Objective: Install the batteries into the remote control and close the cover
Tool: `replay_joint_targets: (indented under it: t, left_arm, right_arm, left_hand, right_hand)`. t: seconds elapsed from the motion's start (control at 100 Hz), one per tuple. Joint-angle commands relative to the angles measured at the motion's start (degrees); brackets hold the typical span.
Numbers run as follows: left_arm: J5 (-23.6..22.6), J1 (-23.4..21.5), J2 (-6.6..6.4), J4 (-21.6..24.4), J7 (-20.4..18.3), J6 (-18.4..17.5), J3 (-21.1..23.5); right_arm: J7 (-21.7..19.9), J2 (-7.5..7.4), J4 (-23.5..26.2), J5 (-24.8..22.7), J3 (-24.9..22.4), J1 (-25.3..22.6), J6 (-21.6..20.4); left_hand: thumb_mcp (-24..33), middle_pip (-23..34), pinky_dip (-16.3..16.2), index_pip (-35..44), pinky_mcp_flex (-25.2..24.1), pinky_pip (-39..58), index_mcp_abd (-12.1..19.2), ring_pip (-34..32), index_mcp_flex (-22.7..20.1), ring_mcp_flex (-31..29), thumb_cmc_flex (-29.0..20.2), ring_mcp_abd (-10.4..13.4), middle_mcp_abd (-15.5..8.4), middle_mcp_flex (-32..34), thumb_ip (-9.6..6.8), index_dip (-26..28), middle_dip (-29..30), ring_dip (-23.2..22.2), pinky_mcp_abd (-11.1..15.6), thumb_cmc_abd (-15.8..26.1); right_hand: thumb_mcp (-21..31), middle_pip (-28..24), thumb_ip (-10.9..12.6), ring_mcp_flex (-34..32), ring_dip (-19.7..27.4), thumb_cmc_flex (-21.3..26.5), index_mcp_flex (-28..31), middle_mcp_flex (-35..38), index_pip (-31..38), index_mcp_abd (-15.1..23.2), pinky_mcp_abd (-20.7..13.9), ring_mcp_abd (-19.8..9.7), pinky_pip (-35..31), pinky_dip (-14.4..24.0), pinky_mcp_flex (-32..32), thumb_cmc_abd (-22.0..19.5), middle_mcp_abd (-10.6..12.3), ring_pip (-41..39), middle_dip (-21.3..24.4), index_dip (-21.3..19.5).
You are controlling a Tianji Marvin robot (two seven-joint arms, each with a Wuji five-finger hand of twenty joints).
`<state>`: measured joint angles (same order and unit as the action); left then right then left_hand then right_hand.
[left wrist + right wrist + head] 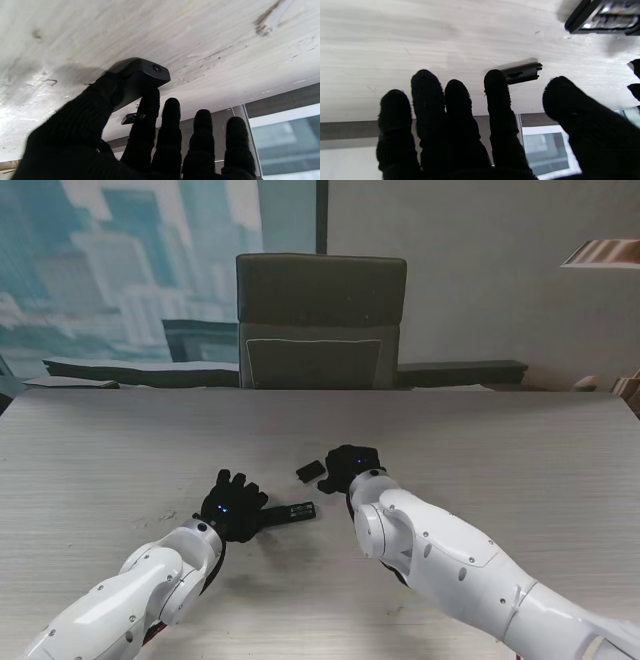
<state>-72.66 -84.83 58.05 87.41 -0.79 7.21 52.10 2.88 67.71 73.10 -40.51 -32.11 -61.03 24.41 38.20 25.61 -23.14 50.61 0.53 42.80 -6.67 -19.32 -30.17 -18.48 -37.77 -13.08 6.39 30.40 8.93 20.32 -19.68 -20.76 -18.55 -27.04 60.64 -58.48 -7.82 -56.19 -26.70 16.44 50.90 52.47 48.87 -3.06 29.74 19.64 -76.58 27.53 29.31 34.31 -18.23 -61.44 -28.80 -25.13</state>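
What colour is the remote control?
Black, matte remote control; clearest in the left wrist view, between gloved fingers.

Left hand (pixel 229 505) lies palm-down on the wooden table (pixel 110 450), closed on one end of the black remote control (pixel 287 512); the remote's other end sticks out to the right, flat on the table. Right hand (pixel 351 468), farther from me, is moving, fingers spread, gripping nothing visible. Just left of it lies a small dark piece, probably the battery cover (pixel 309 470). An empty chair (pixel 320 320) stands behind the table.
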Motion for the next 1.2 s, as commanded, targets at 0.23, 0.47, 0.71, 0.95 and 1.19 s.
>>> replay_joint_targets:
  t: [0.23,0.47,0.71,0.95,1.19]
  left_arm:
    - [0.33,-1.15,-0.01,-1.54,-1.76,0.17,-0.61]
    - [0.37,-1.09,-0.03,-1.51,-2.01,0.02,-0.58]
    - [0.31,-1.11,0.01,-1.51,-1.87,0.33,-0.57]
    - [0.26,-1.09,-0.01,-1.48,-2.01,0.35,-0.58]
    - [0.48,-1.05,0.03,-1.72,-1.74,0.56,-0.60]
  right_arm:
    - [2.76,2.41,-7.50,2.02,3.51,5.35,-7.89]
    - [6.31,4.33,-12.55,2.81,5.70,7.91,-11.99]
    - [8.96,6.71,-18.27,4.08,8.42,10.58,-14.68]
    - [11.38,8.91,-23.71,4.62,10.90,12.67,-16.30]
    - [13.61,11.58,-30.43,5.36,13.90,14.22,-17.82]
  left_hand:
    - [0.58,0.48,1.07,8.43,-0.58,0.56,11.81,-0.41,-5.15,0.77,-5.52,-0.19,0.03,-0.70,-2.55,2.73,-0.39,0.44,-0.01,1.19]
    - [0.48,0.48,1.05,8.38,-0.54,0.61,11.92,-0.40,-5.13,0.73,-5.54,-0.14,0.05,-0.70,-2.54,2.71,-0.39,0.44,-0.02,1.25]
    - [0.40,0.44,1.05,8.33,-0.54,0.62,11.95,-0.35,-5.16,0.72,-5.60,-0.09,0.00,-0.66,-2.56,2.69,-0.37,0.46,-0.02,1.27]
    - [0.43,0.44,1.05,8.32,-0.54,0.62,11.85,-0.33,-5.11,0.71,-5.43,-0.27,-0.02,-0.66,-2.57,2.71,-0.37,0.46,-0.01,1.23]
    - [0.39,0.43,1.05,8.30,-0.55,0.61,11.75,-0.33,-5.13,0.76,-5.36,-0.23,0.09,-0.67,-2.60,2.71,-0.36,0.46,0.01,1.17]
  right_hand:
    - [3.89,-0.07,-4.27,5.09,-1.82,3.89,-7.76,-5.80,4.23,6.81,-1.53,-3.06,2.13,-1.77,-3.15,3.65,1.12,2.78,1.15,10.47]
    - [6.13,-1.03,1.02,7.55,-2.53,3.59,-14.12,-9.23,1.28,8.91,-3.41,-5.11,2.25,-1.81,-4.20,2.58,2.63,3.31,1.24,6.95]
    - [6.91,-2.11,0.57,9.52,-2.98,2.88,-21.37,-12.40,0.35,10.49,-4.92,-6.58,2.47,-1.92,-4.86,6.08,3.58,3.37,0.81,6.07]
    - [8.40,-3.50,-0.23,10.46,-3.65,3.50,-24.53,-14.50,1.10,10.94,-5.73,-7.75,2.45,-1.91,-5.13,10.69,4.42,2.58,0.25,5.38]
    - [9.24,-4.71,-0.71,13.85,-4.47,4.31,-32.79,-20.17,2.46,11.68,-7.61,-9.01,2.34,-1.72,-6.70,11.78,4.86,2.38,-0.29,4.81]
